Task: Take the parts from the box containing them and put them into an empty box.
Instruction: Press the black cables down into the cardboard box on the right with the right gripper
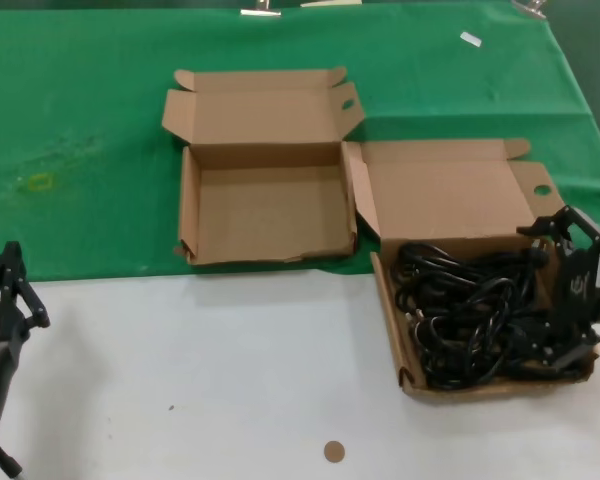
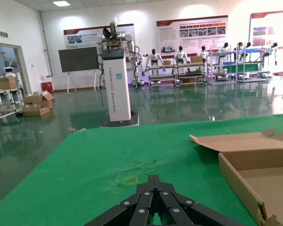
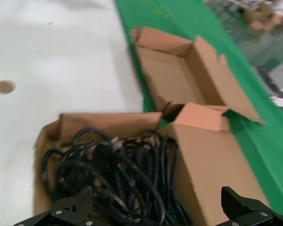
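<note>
The box containing the parts (image 1: pixel 450 195) stands at the right with its tall lid open, and a tangle of black cables (image 1: pixel 470 310) fills its tray. My right gripper (image 1: pixel 557 295) is open over the tray's right side; in the right wrist view its gripper (image 3: pixel 155 201) spans the cables (image 3: pixel 118 174) without holding any. The empty box (image 1: pixel 265 215) lies open to the left on the green cloth, also seen as the empty box (image 3: pixel 174 75) and as the empty box (image 2: pixel 254 165). My left gripper (image 1: pixel 10 262) is parked at the near left, its gripper (image 2: pixel 153 179) shut on nothing.
A green cloth (image 1: pixel 80 130) covers the far half of the table, and white tabletop (image 1: pixel 230 370) the near half. A small brown disc (image 1: pixel 334 451) lies near the front edge. A yellow mark (image 1: pixel 38 181) shows on the cloth at the left.
</note>
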Tool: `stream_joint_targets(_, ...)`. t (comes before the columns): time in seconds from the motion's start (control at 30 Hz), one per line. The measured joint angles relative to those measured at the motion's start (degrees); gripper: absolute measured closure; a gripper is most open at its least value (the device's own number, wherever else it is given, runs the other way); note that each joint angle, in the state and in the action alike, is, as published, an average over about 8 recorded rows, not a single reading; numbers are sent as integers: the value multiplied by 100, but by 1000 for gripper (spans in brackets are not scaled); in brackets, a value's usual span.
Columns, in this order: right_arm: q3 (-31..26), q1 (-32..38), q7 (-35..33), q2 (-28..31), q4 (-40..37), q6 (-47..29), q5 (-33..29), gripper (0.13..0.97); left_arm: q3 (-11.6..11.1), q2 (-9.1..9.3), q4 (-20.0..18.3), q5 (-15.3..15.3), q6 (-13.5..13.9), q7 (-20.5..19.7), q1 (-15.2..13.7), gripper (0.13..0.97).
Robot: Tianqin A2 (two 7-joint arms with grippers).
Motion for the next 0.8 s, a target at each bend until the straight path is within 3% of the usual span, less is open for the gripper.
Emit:
stream_joint_targets(0.5, -51, 1257, -997, -847, -1175, -1929, -972, 140, 0, 0, 0, 0, 0, -2, 0, 953)
stream_joint_targets(0.8, -275, 1851, -1219, -1294, -1656, -2709, -1501, 218, 0, 0, 0, 1, 0, -2, 0, 953)
